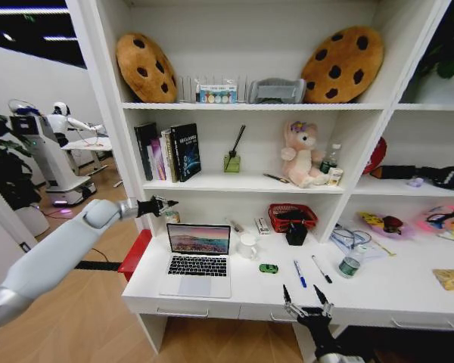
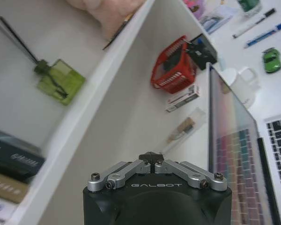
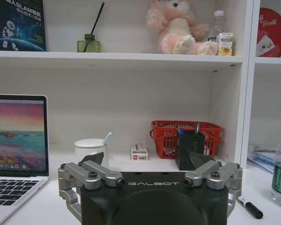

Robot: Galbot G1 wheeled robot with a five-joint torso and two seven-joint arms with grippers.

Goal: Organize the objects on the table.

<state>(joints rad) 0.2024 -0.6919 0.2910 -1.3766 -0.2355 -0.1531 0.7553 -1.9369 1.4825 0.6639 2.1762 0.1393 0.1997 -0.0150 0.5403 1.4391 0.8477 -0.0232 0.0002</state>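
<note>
An open silver laptop (image 1: 199, 261) (image 2: 229, 154) (image 3: 16, 140) sits at the left of the white table (image 1: 397, 291). To its right lie a small green item (image 1: 268, 268) (image 2: 271, 60), a blue pen (image 1: 300, 274) (image 2: 267, 33) and a black pen (image 1: 322, 269) (image 2: 254, 21) (image 3: 249, 207). My left gripper (image 1: 165, 204) (image 2: 151, 157) is shut and empty. It hovers above the laptop's back left corner, close to the shelf post. My right gripper (image 1: 306, 299) (image 3: 147, 161) stands open and empty at the table's front edge, just in front of the pens.
A white mug (image 1: 247, 246) (image 3: 91, 147), a red mesh basket (image 1: 292, 217) (image 3: 185, 136) and a black pen holder (image 1: 296, 234) stand behind the objects. A water bottle (image 1: 350, 262) stands right of the pens. Shelves overhang the table's back.
</note>
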